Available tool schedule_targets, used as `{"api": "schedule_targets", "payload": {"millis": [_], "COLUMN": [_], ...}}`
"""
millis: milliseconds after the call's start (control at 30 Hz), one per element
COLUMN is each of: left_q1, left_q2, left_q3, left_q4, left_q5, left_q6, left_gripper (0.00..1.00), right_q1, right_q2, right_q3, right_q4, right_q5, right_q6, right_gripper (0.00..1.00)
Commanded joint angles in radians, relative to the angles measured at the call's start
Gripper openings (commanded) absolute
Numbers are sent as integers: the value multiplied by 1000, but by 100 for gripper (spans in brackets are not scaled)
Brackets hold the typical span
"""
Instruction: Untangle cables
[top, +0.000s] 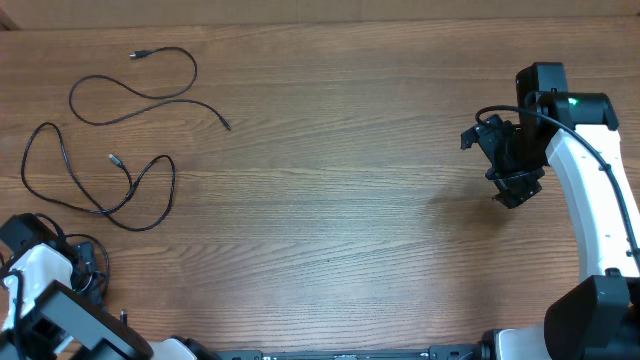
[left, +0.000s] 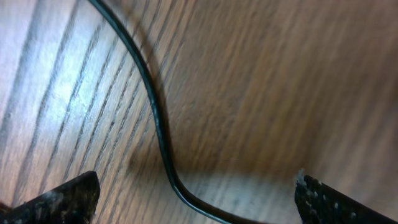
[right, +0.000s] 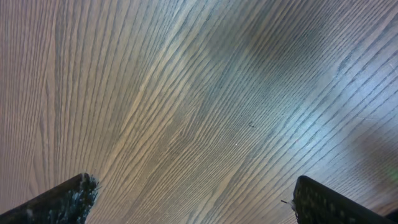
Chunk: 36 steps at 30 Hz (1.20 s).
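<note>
Overhead, the worktop (top: 330, 200) carries, at its left side, a thin black upper cable (top: 195, 70) in an open loop and a lower cable (top: 174, 185) that seems to cross itself. They look light, limp and slippery, best pinched on a straight run near a plug (top: 135, 55). The left fingers (left: 68, 193) stand spread astride one cord (left: 155, 112), the right fingers (right: 62, 196) spread over bare wood.

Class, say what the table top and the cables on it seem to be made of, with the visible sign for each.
Table top: wood or wood-look laminate, brown, slight sheen; grain lines and glare show. Cables: thin black cords, likely plastic- or rubber-sheathed, slightly glossy; they lie in loose curves.
</note>
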<state>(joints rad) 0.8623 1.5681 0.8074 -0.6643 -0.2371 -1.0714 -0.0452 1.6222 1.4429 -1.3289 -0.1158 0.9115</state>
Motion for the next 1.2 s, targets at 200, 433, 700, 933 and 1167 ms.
{"api": "schedule_targets", "payload": {"millis": [200, 433, 700, 933, 1167], "left_q1": [98, 187, 195, 195, 192], "left_q2": [80, 105, 153, 175, 175], "left_q3": [-9, -18, -36, -36, -36], "left_q4": [19, 19, 80, 124, 131], "left_q5": [0, 2, 2, 2, 1], "left_q6": [-70, -70, -50, 29, 92], "left_gripper": [100, 65, 44, 8, 4], "right_q1": [-3, -3, -3, -3, -3], "right_q2": [-9, -9, -9, -9, -9], "right_q3": [17, 17, 17, 17, 17], "right_q4": [0, 0, 0, 0, 0], "right_q5": [2, 2, 2, 2, 2], "right_q6": [-4, -4, -4, -3, -4], "right_gripper": [100, 100, 100, 100, 100]}}
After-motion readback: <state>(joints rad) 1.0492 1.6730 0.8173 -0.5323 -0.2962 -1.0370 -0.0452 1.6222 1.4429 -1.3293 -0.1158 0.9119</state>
